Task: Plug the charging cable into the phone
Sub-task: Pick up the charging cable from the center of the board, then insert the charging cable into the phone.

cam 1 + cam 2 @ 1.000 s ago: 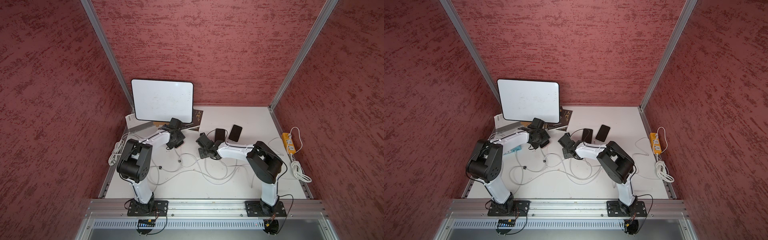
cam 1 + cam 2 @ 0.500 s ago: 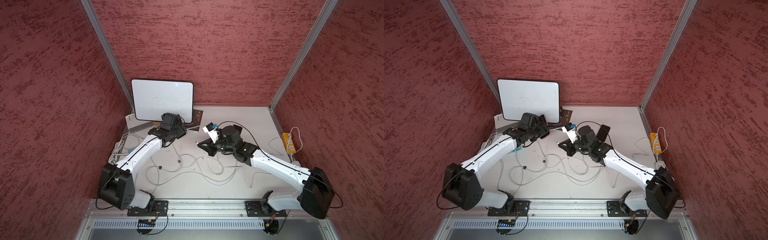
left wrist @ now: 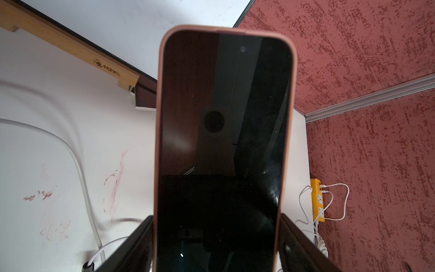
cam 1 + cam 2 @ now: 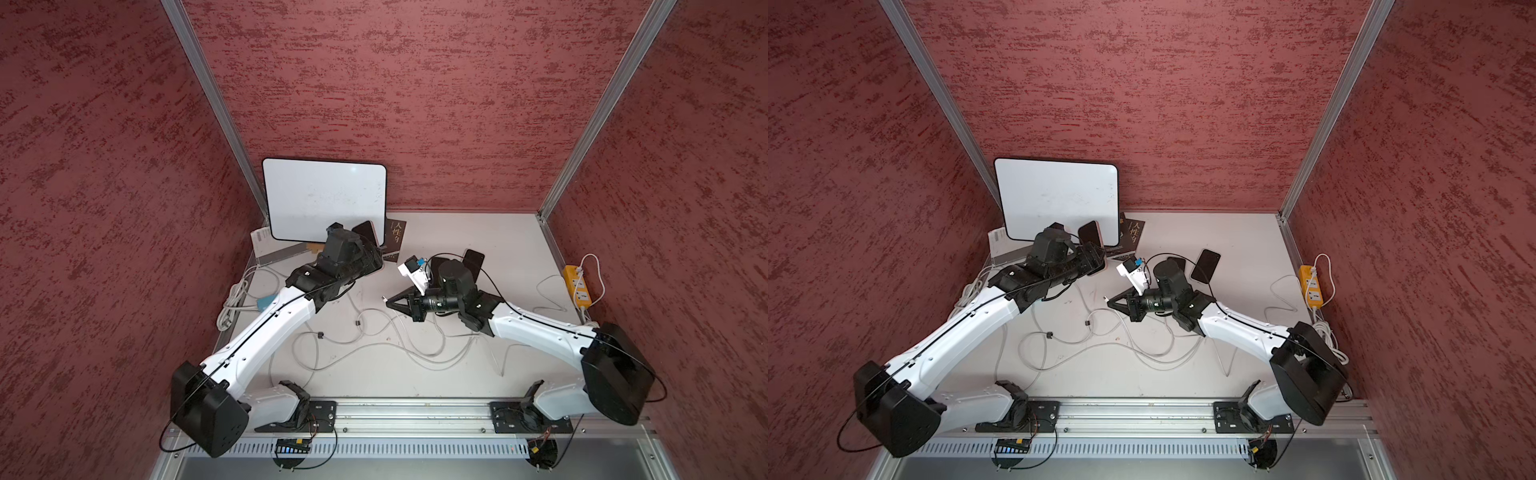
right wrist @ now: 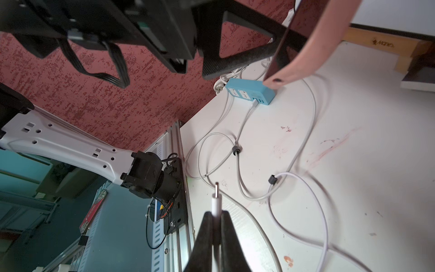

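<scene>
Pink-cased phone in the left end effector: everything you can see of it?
The pink-cased phone has a dark, unlit screen with rounded corners, reflecting the wrist camera, in a matte pink case that looks like silicone. The left end effector is shut on its long sides near one end, fingers pressing the case. In both top views it sticks out toward the whiteboard, seemingly off the table. The right wrist view shows a small dark opening in its edge. Nothing else seems to touch it.
</scene>
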Action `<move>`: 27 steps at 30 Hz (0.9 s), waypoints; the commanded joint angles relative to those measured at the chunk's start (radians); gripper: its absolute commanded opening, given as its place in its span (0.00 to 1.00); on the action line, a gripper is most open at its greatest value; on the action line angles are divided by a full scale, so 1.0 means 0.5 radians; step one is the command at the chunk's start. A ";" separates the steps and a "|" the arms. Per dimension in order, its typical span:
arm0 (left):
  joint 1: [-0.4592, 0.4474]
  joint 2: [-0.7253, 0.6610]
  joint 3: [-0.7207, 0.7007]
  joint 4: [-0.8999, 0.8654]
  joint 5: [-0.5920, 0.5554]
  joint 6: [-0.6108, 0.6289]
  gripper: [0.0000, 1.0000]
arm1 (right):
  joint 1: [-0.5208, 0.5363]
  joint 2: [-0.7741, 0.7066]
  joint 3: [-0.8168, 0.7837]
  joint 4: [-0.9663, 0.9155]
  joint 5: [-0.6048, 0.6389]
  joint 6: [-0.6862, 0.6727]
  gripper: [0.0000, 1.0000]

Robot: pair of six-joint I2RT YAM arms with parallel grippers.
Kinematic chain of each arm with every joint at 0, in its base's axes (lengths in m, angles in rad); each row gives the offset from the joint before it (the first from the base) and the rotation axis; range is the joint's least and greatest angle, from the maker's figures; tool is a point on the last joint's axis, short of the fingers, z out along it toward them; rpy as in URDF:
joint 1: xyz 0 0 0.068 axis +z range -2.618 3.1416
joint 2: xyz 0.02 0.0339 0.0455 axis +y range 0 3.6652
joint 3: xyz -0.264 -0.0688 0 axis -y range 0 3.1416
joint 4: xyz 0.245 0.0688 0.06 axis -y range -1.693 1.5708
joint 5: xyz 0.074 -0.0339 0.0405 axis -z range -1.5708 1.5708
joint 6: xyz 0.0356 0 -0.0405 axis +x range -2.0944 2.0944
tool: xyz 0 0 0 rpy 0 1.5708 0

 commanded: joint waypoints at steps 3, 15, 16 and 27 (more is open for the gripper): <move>-0.024 -0.010 -0.011 0.067 -0.081 -0.070 0.00 | 0.021 0.081 0.106 0.187 0.088 0.069 0.00; -0.064 0.021 -0.013 -0.032 -0.180 -0.266 0.00 | 0.023 0.228 0.189 0.383 0.251 0.117 0.00; -0.068 0.023 -0.015 -0.036 -0.182 -0.271 0.00 | 0.024 0.251 0.212 0.366 0.263 0.115 0.00; -0.073 0.017 -0.021 -0.060 -0.207 -0.278 0.00 | 0.024 0.382 0.274 0.363 0.297 0.136 0.00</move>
